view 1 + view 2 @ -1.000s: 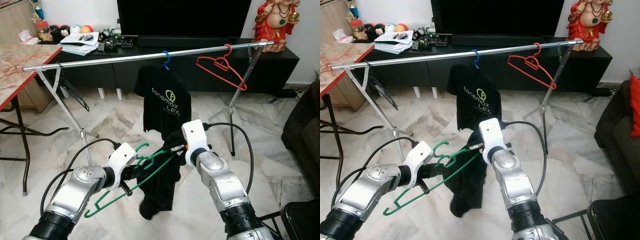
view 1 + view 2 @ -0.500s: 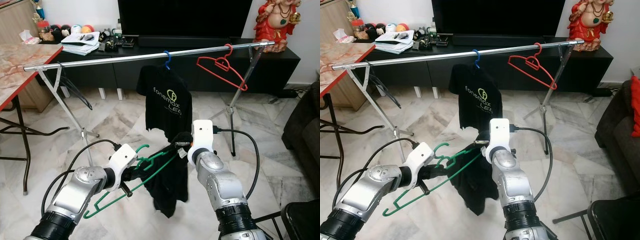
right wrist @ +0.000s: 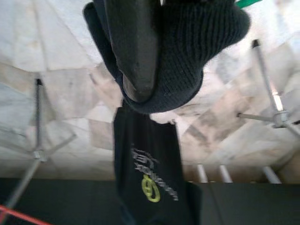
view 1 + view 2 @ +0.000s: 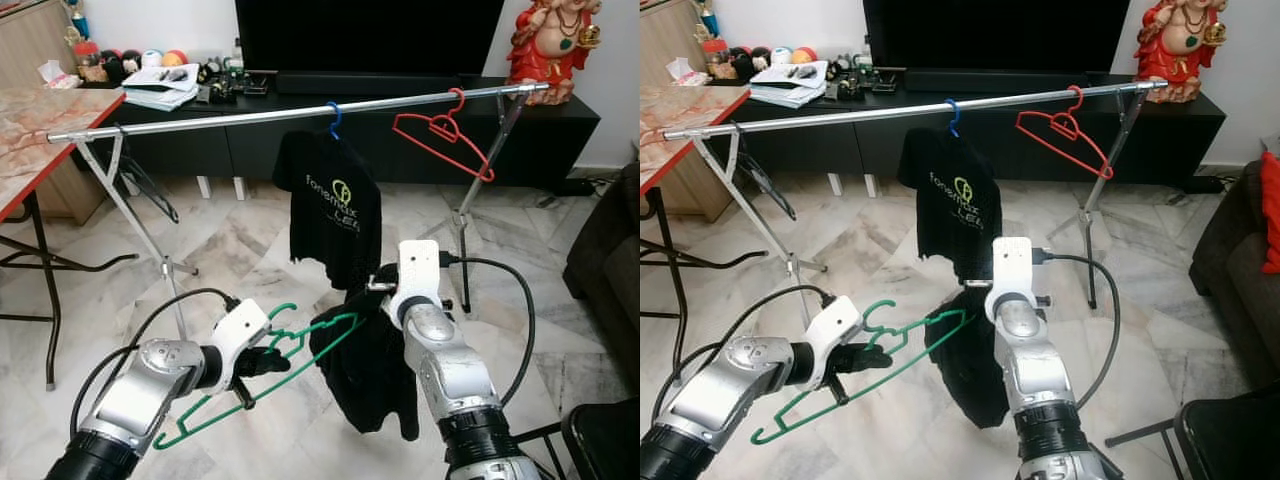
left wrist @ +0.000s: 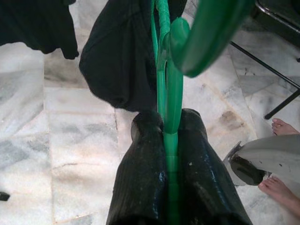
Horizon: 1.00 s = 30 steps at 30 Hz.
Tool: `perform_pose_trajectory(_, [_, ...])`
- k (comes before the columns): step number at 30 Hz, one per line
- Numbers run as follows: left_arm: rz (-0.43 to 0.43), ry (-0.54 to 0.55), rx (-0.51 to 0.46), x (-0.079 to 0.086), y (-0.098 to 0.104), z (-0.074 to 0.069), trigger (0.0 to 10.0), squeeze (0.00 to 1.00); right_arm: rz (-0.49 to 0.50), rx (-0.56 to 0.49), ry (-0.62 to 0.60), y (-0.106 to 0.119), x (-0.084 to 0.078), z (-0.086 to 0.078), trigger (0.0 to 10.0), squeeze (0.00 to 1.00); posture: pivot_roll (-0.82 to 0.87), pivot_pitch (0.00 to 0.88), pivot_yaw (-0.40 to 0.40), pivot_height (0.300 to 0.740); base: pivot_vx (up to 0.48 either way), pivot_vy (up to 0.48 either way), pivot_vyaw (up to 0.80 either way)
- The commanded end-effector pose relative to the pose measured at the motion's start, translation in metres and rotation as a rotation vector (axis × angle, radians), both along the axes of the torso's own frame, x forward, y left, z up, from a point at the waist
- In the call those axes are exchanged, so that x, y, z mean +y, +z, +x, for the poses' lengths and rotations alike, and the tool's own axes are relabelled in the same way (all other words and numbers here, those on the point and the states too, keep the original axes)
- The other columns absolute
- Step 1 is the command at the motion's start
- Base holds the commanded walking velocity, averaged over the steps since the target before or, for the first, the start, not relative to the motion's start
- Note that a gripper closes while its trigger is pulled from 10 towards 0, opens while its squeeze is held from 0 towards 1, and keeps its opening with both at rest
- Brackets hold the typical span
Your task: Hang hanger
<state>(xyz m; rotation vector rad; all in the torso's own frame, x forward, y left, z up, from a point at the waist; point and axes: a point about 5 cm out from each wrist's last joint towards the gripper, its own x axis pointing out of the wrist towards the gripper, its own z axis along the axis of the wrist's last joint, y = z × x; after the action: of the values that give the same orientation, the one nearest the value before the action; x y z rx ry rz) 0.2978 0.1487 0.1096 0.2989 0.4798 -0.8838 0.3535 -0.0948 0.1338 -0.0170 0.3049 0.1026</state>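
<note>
The green plastic hanger (image 4: 262, 368) sits low and near, between the two arms, tilted, with a black knit garment (image 4: 372, 372) hanging behind its right end. The left gripper (image 5: 165, 140) is clamped tight on the hanger just below its hook. The right gripper (image 3: 140, 70) pinches a fold of the garment's cloth.

The long silver metal rail (image 4: 290, 112) stands farther off and higher, carrying a black printed T-shirt (image 4: 331, 215) and a bare red hanger (image 4: 445, 140). The garment is not threaded on the hanger yet, so lifting now could leave it behind, or the hook could snag the T-shirt.
</note>
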Motion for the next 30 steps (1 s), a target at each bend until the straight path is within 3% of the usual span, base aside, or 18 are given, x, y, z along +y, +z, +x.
perform_pose_trajectory(1, [-0.015,0.01,-0.048,-0.001,0.007,0.005,10.0,0.0,0.028,-0.016,0.06,0.007,0.013,-0.003,10.0,0.0,0.03,0.073,-0.002,0.74,0.0,0.0,0.0])
perform_pose_trajectory(12, [-0.039,0.032,-0.091,-0.004,0.014,0.014,10.0,0.0,0.107,-0.028,0.103,0.02,0.029,-0.013,10.0,0.0,0.02,0.07,0.0,0.74,0.0,0.0,0.0])
perform_pose_trajectory(13, [-0.028,0.054,-0.096,-0.004,0.013,0.016,10.0,0.0,0.149,-0.052,0.127,0.033,0.037,-0.019,10.0,0.0,0.02,0.068,0.0,0.74,0.0,0.0,0.0])
perform_pose_trajectory(18, [-0.03,0.061,-0.095,-0.005,0.011,0.017,10.0,0.0,0.257,-0.066,0.188,0.05,0.053,-0.027,10.0,0.0,0.02,0.068,0.0,0.74,0.0,0.0,0.0])
perform_pose_trajectory(19, [-0.036,0.058,-0.09,-0.006,0.011,0.017,10.0,0.0,0.356,-0.053,0.265,0.061,0.068,-0.037,10.0,0.0,0.02,0.067,0.0,0.74,0.0,0.0,0.0])
perform_pose_trajectory(21, [-0.038,0.058,-0.089,-0.006,0.01,0.017,10.0,0.0,0.396,-0.052,0.328,0.068,0.077,-0.044,10.0,0.0,0.02,0.067,0.0,0.74,0.0,0.0,0.0])
perform_pose_trajectory(25, [-0.041,0.07,-0.098,-0.006,0.011,0.019,10.0,0.0,0.302,-0.06,0.392,0.064,0.081,-0.053,10.0,0.0,0.02,0.067,-0.001,0.74,0.0,0.0,0.0])
perform_pose_trajectory(27, [-0.049,0.062,-0.093,-0.006,0.011,0.018,10.0,0.0,0.238,-0.058,0.373,0.056,0.075,-0.049,10.0,0.0,0.02,0.069,-0.001,0.74,0.0,0.0,0.0])
perform_pose_trajectory(29, [-0.074,0.046,-0.075,-0.006,0.011,0.015,10.0,0.0,0.085,-0.092,0.338,0.047,0.056,-0.039,10.0,0.0,0.02,0.073,0.0,0.74,0.0,0.0,0.0])
perform_pose_trajectory(30, [-0.074,0.046,-0.075,-0.006,0.011,0.015,10.0,0.0,0.085,-0.092,0.338,0.047,0.056,-0.039,10.0,0.0,0.02,0.073,0.0,0.74,0.0,0.0,0.0])
